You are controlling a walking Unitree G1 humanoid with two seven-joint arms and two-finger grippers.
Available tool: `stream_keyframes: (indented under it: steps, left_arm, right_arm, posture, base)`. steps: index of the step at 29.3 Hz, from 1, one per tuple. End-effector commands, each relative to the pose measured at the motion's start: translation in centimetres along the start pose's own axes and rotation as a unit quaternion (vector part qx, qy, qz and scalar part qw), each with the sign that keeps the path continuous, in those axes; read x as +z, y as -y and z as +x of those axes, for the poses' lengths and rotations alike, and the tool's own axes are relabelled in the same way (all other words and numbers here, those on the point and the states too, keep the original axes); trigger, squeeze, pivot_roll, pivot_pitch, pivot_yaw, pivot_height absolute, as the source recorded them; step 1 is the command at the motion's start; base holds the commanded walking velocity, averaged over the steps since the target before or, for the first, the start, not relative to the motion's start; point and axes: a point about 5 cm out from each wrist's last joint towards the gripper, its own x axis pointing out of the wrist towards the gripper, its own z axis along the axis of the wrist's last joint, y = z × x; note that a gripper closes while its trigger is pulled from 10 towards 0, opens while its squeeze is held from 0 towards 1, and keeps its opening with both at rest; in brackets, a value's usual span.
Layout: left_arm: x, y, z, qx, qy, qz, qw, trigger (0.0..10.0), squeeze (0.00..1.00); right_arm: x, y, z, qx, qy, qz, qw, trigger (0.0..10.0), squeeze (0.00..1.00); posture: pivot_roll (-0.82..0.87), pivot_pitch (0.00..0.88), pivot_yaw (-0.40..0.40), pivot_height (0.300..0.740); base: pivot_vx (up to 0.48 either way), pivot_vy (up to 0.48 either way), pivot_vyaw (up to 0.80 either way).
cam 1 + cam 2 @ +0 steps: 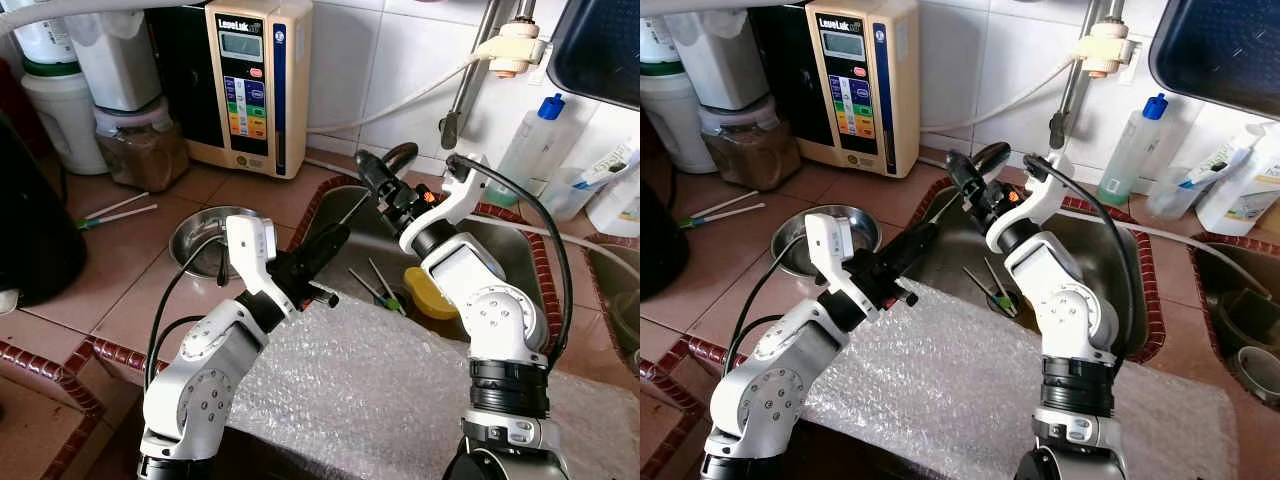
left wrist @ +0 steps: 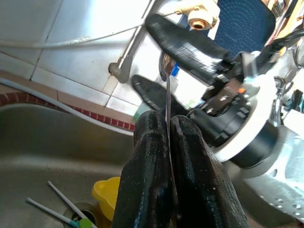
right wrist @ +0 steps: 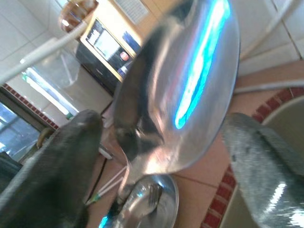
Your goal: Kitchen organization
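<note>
Over the near left corner of the sink (image 1: pixel 520 250), I have the left gripper (image 2: pixel 167 142) clenched on the thin handle of a metal spoon (image 3: pixel 180 90), its two black fingers (image 2: pixel 142 180) pressed together with the handle running up between them. The spoon's bowl lies between the spread fingers of the right gripper (image 1: pixel 385 168), which stands released around it above the sink's back left corner; I cannot tell whether either finger touches the metal. Down in the basin lie a yellow cup (image 1: pixel 432 295) near the drain and two sticks (image 1: pixel 372 285) with green and teal ends. Bubble wrap (image 1: pixel 380 390) covers the front edge of the worktop under both arms. On the tiled worktop left of the sink sits a steel bowl (image 1: pixel 200 235), with a pair of sticks (image 1: pixel 115 212) further left. At the back edge stand a water ionizer (image 1: pixel 250 85) and a jar (image 1: pixel 140 145) of brown granules; a blue-capped bottle (image 1: pixel 530 145) stands behind the sink.
</note>
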Motion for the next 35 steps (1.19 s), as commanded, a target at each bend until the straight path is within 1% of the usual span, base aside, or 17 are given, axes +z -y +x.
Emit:
stream_keyframes:
  steps: [1, 5, 10, 18, 21, 27, 30, 35]
  left_arm:
    - [0.2, 0.6, 0.2, -0.019, 0.001, 0.001, 1.0, 0.0, 0.0]
    - [0.3, 0.4, 0.1, -0.017, 0.003, -0.004, 1.0, 0.0, 0.0]
    - [0.2, 0.5, 0.1, -0.018, 0.0, -0.005, 1.0, 0.0, 0.0]
    - [0.3, 0.2, 0.0, -0.007, 0.002, -0.006, 1.0, 0.0, 0.0]
    - [0.4, 0.0, 0.0, -0.005, 0.002, -0.007, 1.0, 0.0, 0.0]
    - [0.4, -0.2, 0.0, 0.002, 0.001, -0.006, 1.0, 0.0, 0.0]
    - [0.4, -0.4, 0.0, 0.007, 0.001, -0.006, 1.0, 0.0, 0.0]
    - [0.4, -0.9, -0.1, 0.025, 0.001, -0.007, 1.0, 0.0, 0.0]
  right_arm:
    - [0.3, 0.1, 0.0, -0.008, 0.003, -0.001, 1.0, 0.0, 0.0]
    - [0.1, 0.0, 0.1, -0.008, -0.012, 0.001, 1.0, 0.0, 0.0]
    - [-0.1, 0.2, 0.0, -0.012, -0.018, 0.003, 1.0, 0.0, 0.0]
    - [-0.3, 0.4, -0.4, -0.006, -0.028, 0.008, 1.0, 0.0, 0.0]
    - [-0.5, 0.2, -0.6, 0.008, -0.042, 0.007, 0.999, 0.0, 0.0]
    - [-0.7, 0.3, -0.8, 0.008, -0.047, 0.008, 0.999, 0.0, 0.0]
    - [-0.7, 0.4, -0.7, 0.003, -0.046, 0.006, 0.999, 0.0, 0.0]
    - [-0.4, 1.1, -0.7, -0.02, -0.038, 0.002, 0.999, 0.0, 0.0]
  posture:
    - [0.04, 0.0, -0.048, 0.74]
    - [0.04, 0.0, -0.047, 0.74]
    - [0.04, 0.0, -0.046, 0.74]
    - [0.04, 0.0, -0.043, 0.74]
    - [0.04, 0.0, -0.044, 0.74]
    - [0.04, 0.0, -0.042, 0.74]
    - [0.04, 0.0, -0.041, 0.74]
    - [0.04, 0.0, -0.042, 0.74]
  base:
    - [0.0, 0.0, 0.0]
    - [0.0, 0.0, 0.0]
    - [0.0, 0.0, 0.0]
    - [0.0, 0.0, 0.0]
    - [0.0, 0.0, 0.0]
    - [0.0, 0.0, 0.0]
    - [0.0, 0.0, 0.0]
    - [0.0, 0.0, 0.0]
